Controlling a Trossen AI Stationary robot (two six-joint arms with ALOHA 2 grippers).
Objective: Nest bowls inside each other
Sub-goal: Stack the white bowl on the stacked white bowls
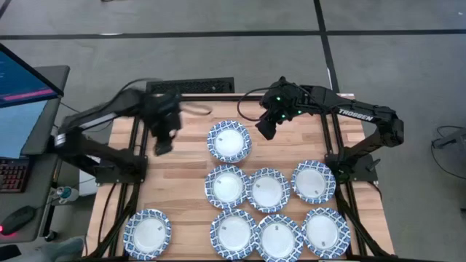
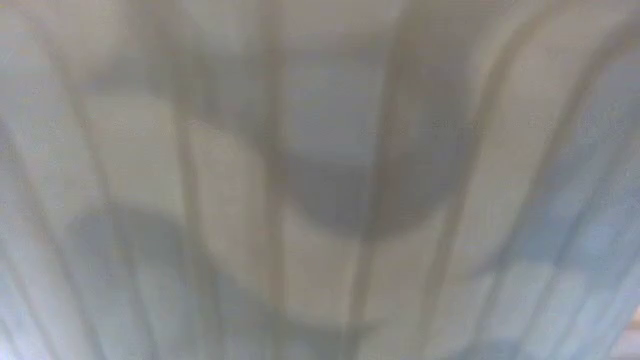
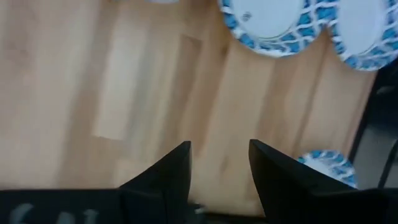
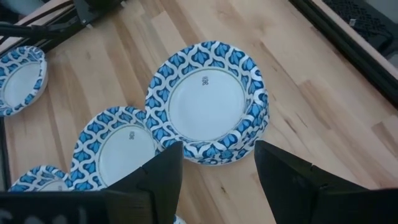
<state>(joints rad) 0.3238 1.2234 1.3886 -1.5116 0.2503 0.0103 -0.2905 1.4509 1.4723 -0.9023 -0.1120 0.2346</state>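
Several blue-and-white patterned bowls stand on the wooden table [image 1: 182, 156]. One bowl [image 1: 228, 140] stands alone at the far middle; in the right wrist view it shows as a nested stack [image 4: 208, 99]. Other bowls cluster nearer: [image 1: 225, 185], [image 1: 266, 190], [image 1: 314, 181], [image 1: 234, 233], [image 1: 277, 238], [image 1: 325, 231]. One more bowl [image 1: 147, 233] stands at the near left. My left gripper [image 1: 162, 142] is open and empty above bare wood, left of the far bowl [image 3: 219, 146]. My right gripper [image 1: 264, 129] is open and empty, raised just right of that bowl [image 4: 217, 146].
The low view is filled by something blurred, pale and striped right at the lens [image 2: 320, 180]. A dark keyboard [image 1: 191, 86] lies at the far edge. A monitor [image 1: 22, 80] stands off the left side. Bare wood lies at the far left and far right.
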